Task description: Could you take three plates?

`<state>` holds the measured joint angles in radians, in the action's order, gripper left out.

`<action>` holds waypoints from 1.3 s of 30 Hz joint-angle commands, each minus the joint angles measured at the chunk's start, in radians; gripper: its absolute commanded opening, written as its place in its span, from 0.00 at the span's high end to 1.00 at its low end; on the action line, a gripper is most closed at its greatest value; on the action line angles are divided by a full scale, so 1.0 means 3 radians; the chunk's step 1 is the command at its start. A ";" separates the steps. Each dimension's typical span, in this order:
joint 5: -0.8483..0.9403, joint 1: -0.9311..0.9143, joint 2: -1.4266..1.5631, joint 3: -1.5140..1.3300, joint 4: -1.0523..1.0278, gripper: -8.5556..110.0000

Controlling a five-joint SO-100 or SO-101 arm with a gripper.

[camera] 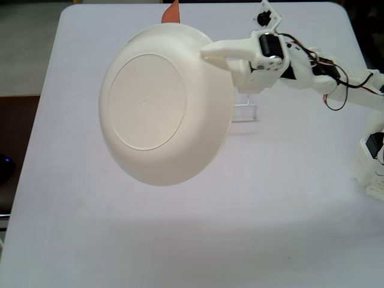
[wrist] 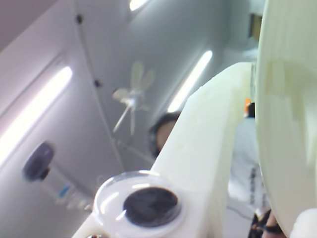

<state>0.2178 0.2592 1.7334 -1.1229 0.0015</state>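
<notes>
A cream-white plate (camera: 165, 105) hangs tilted high above the white table (camera: 288, 210), its underside turned to the fixed view. My gripper (camera: 219, 57) is shut on the plate's upper right rim, one white finger lying across the rim. The wrist view points up at the ceiling: there the plate's rim (wrist: 290, 124) fills the right edge, pressed beside the white finger (wrist: 213, 134) of my gripper (wrist: 253, 84). The plate hides much of the table behind it.
An orange sliver (camera: 172, 12) sticks out behind the plate's top edge. A clear plastic stand (camera: 243, 113) sits on the table under the gripper. The arm's base (camera: 372, 162) stands at the right edge. A person's head (wrist: 163, 131) shows in the wrist view.
</notes>
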 commanded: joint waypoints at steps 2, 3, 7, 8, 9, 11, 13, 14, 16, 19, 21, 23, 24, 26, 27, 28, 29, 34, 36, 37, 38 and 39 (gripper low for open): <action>-0.0036 -0.0051 0.0051 0.0317 0.0194 0.93; -0.0031 -0.0056 0.0051 0.0317 0.0205 0.93; -0.0031 -0.0077 0.0046 0.0317 0.0205 0.93; -0.0036 -0.0077 0.0046 0.0317 0.0205 0.93; -0.0036 -0.0077 0.0046 0.0317 0.0205 0.93; -0.0041 -0.0082 0.0046 0.0317 0.0205 0.93; -0.0046 -0.0087 0.0046 0.0317 0.0205 0.93; -0.0041 -0.0087 0.0051 0.0317 0.0205 0.93; -0.0036 -0.0092 0.0056 0.0317 0.0205 0.93; -0.0036 -0.0092 0.0066 0.0317 0.0194 0.93; -0.0036 -0.0092 0.0072 0.0317 0.0194 0.93; -0.0031 -0.0092 0.0077 0.0317 0.0189 0.93; -0.0031 -0.0092 0.0077 0.0317 0.0184 0.93; -0.0026 -0.0092 0.0082 0.0317 0.0184 0.93; -0.0020 -0.0092 0.0082 0.0317 0.0184 0.93; -0.0020 -0.0092 0.0082 0.0312 0.0184 0.93; -0.0020 -0.0092 0.0087 0.0307 0.0184 0.93; -0.0031 -0.0102 0.0138 0.0235 0.0169 0.93; -0.0026 -0.0112 0.0159 0.0230 0.0087 0.93; 0.0010 -0.0118 0.0169 0.0230 0.0041 0.93; 0.0041 -0.0123 0.0184 0.0230 -0.0026 0.91; 0.0087 -0.0138 0.0205 0.0230 -0.0123 0.85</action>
<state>0.2163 0.2286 1.7242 -1.1213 0.0031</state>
